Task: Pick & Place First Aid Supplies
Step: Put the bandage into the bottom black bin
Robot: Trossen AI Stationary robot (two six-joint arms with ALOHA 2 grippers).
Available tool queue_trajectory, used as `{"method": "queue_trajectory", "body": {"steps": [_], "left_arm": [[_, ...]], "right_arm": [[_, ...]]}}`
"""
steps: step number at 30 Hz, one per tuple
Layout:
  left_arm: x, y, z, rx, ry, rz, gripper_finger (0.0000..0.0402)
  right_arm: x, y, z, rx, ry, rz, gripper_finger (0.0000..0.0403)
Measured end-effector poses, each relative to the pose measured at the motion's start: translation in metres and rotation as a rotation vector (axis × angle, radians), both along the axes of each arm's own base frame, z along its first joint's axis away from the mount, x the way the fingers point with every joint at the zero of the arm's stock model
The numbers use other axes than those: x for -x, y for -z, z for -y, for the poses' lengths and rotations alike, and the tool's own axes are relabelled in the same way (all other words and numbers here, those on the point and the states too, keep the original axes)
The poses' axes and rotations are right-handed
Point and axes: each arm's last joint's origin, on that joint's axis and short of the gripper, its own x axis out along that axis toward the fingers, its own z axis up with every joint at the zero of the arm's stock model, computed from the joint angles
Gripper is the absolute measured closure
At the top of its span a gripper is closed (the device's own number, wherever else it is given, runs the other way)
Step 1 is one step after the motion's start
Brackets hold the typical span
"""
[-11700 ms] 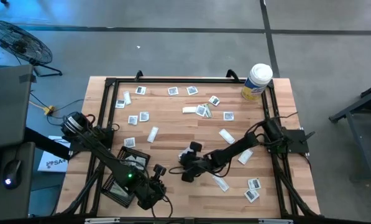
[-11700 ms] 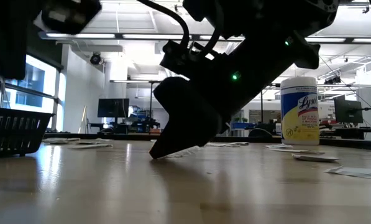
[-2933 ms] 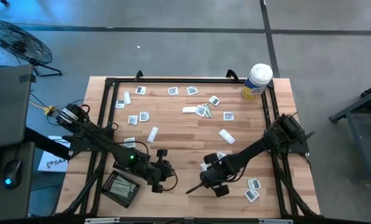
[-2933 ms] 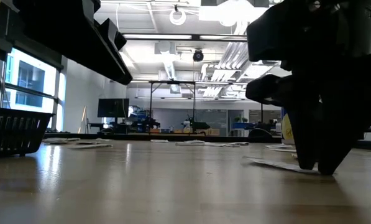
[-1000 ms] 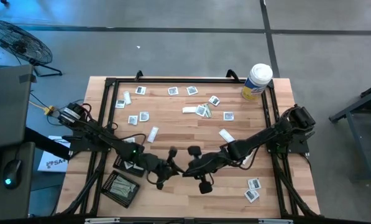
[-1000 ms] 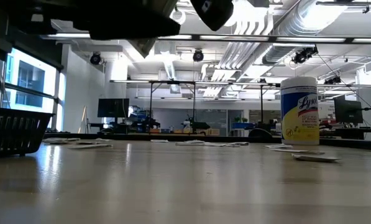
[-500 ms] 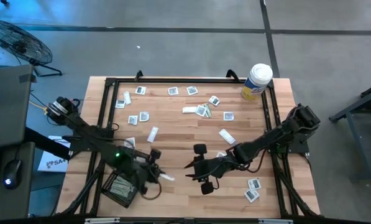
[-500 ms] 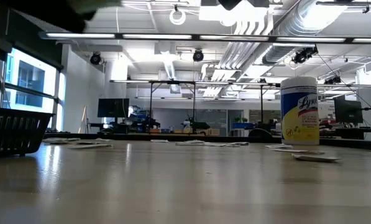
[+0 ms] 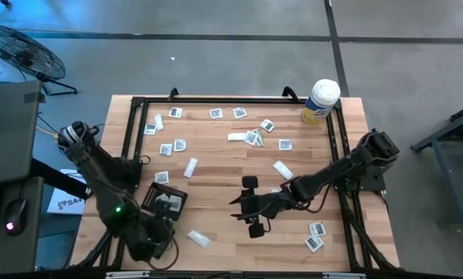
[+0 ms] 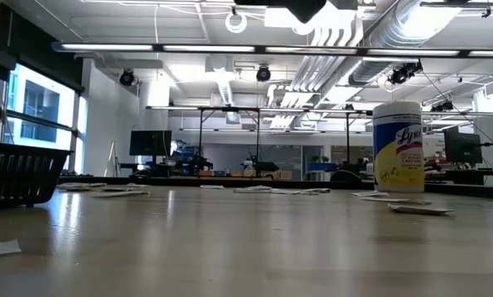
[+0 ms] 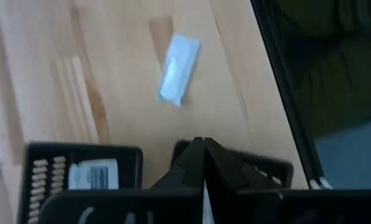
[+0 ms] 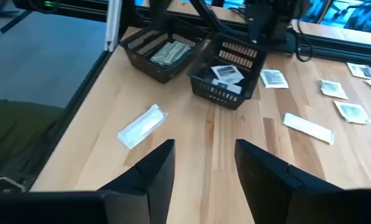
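We judge the task well short of done. Two black mesh trays sit at the lower left of the high view, one (image 9: 166,203) holding a square pad and the other (image 12: 160,55) holding a pale green packet in the right wrist view, so a few items are sorted. Most of the first aid supplies (image 9: 239,128) lie scattered across the upper half of the table (image 9: 215,167), with two more pads (image 9: 316,236) at the lower right. One narrow white strip wrapper (image 9: 198,239) lies loose on the bare wood at lower centre-left, just beside the trays but in neither; by our reading it needs picking up again.

The left gripper (image 11: 199,163) hangs over the tray's far edge with its fingers pressed together and nothing between them. The right gripper (image 9: 245,206) sits mid-table in the high view; in its wrist view its fingers (image 12: 155,169) stand well apart, empty, touching nothing.
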Motion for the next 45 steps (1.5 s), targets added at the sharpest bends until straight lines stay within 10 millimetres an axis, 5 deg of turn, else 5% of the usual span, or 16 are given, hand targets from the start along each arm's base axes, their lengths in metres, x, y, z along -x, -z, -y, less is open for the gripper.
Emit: {"method": "queue_trajectory", "body": {"steps": [5,10,16,24,45], "left_arm": [[-0.013,0.015,0.0,-0.04,-0.073,0.109,0.039],[-0.037,0.042,-0.004,-0.065,-0.121,0.012,0.0339],[-0.068,0.071,0.0,-0.038,0.052,-0.048,0.0278],[-0.093,0.097,-0.019,-0.063,0.047,-0.154,0.0271],[-0.1,0.121,-0.017,-0.085,0.097,-0.216,0.0271]], "right_arm": [[0.0,0.0,0.001,0.0,0.002,0.0,0.024],[0.0,0.0,0.0,-0.002,0.0,-0.002,0.0242],[0.0,0.001,0.001,-0.001,0.001,-0.007,0.0241],[0.0,0.001,0.001,-0.004,0.004,-0.014,0.024],[0.002,0.005,0.002,0.002,0.016,-0.05,0.0248]]}}
